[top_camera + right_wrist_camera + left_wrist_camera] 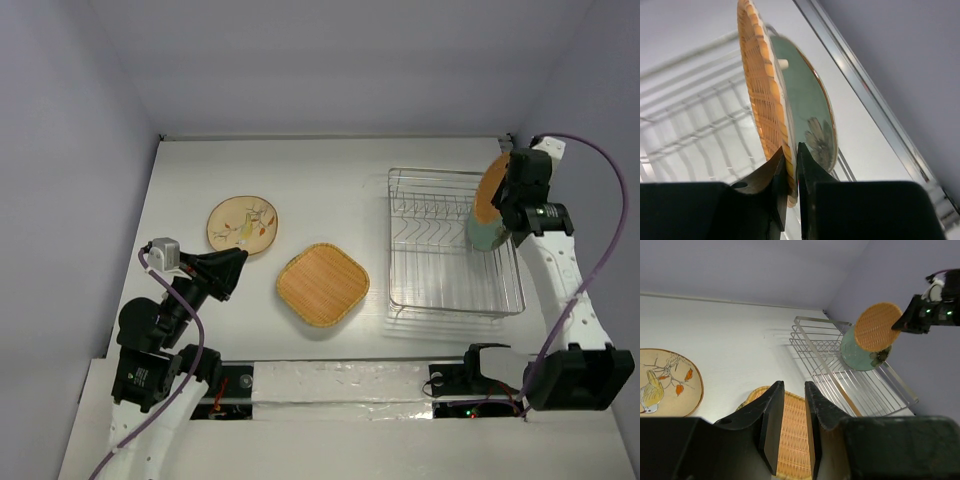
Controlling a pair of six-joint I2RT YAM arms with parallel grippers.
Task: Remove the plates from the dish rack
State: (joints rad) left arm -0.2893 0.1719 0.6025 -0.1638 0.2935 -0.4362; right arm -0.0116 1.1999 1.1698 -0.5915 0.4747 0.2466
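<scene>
The right tool (790, 162) gripped the orange plate (760, 85) by its rim at the rack (450, 215) edge. The left tool (794, 387), narrowly open, held nothing.

Left arm (150, 350), right arm (565, 290): black joints, white links. Purple cables (612, 220). Black tapered wedge fingers (771, 425).

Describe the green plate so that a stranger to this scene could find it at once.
Find the silver wire dish rack on the right side of the table. At its right edge a pale green round plate stands on edge, beside the round orange woven plate pinched by the right claw. Only the green one is smooth, with a dark flower.
</scene>
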